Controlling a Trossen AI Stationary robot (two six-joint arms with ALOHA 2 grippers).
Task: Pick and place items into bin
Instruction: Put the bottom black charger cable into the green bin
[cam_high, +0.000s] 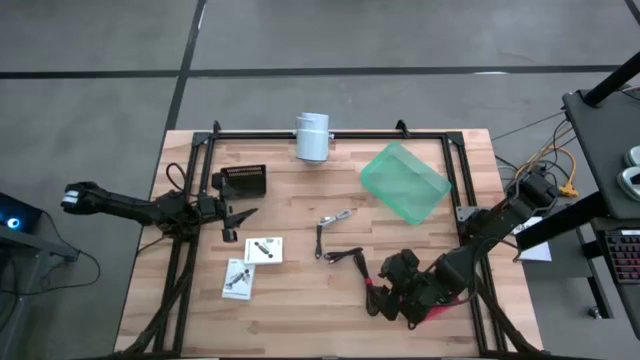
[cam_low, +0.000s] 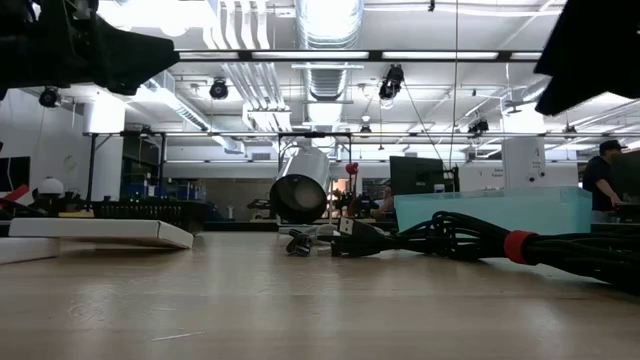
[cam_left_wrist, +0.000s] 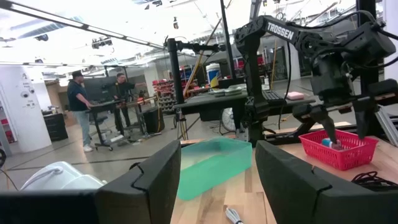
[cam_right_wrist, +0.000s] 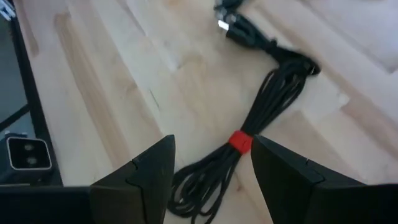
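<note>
My right gripper (cam_right_wrist: 211, 152) is open and points down at a bundled black cord (cam_right_wrist: 273, 93) with a red tie (cam_right_wrist: 239, 142) that lies on the wooden table; its fingers stand on either side of the tie. The bundle also shows in the low view (cam_low: 470, 238). My left gripper (cam_left_wrist: 217, 158) is open and empty at the table's left (cam_high: 238, 220). Two white packets (cam_high: 264, 249) (cam_high: 238, 278), a thin black cord (cam_high: 345, 257) and a silvery piece (cam_high: 337, 218) lie mid-table. The green bin (cam_high: 403, 182) sits at the far right. The tiny cube is not visible.
A black ribbed basket (cam_high: 243, 180) lies near my left gripper. A white cylinder (cam_high: 312, 137) stands at the far edge. A red basket (cam_left_wrist: 339, 146) sits beneath my right arm. A black frame (cam_high: 330, 133) rims the table. People stand in the room beyond.
</note>
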